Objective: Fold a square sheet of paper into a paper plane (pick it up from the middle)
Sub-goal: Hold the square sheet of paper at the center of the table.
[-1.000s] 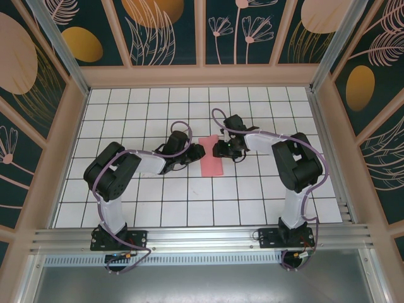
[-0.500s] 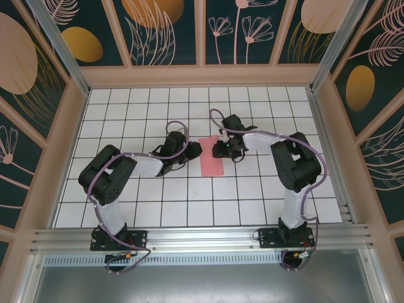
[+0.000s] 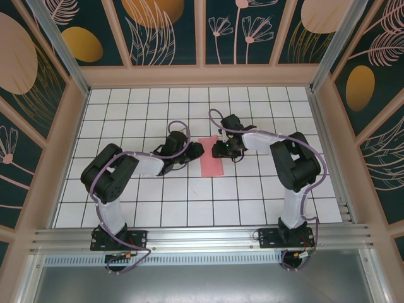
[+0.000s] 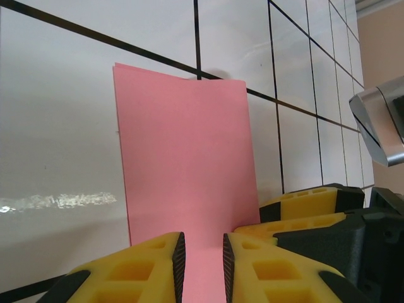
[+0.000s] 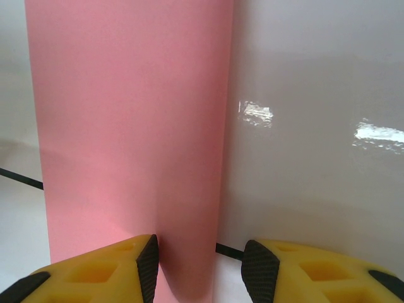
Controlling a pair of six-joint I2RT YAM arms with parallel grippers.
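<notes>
Lying on worktop (image 3: 189, 196): square sheet of paper (image 3: 211, 158), folded into a narrow pink strip, flat near the centre between both arms.
Left gripper (image 3: 195, 150): at the strip's left edge; jaws set narrow, a slim gap with pink paper (image 4: 186, 164) showing through it.
Right gripper (image 3: 218, 149): at the strip's right edge, toward its far end; jaws moderately apart, straddling that edge (image 5: 201, 259).

The pink paper (image 3: 211, 160) lies flat between the left pincer (image 3: 197, 150) and right pincer (image 3: 217, 150).
</notes>
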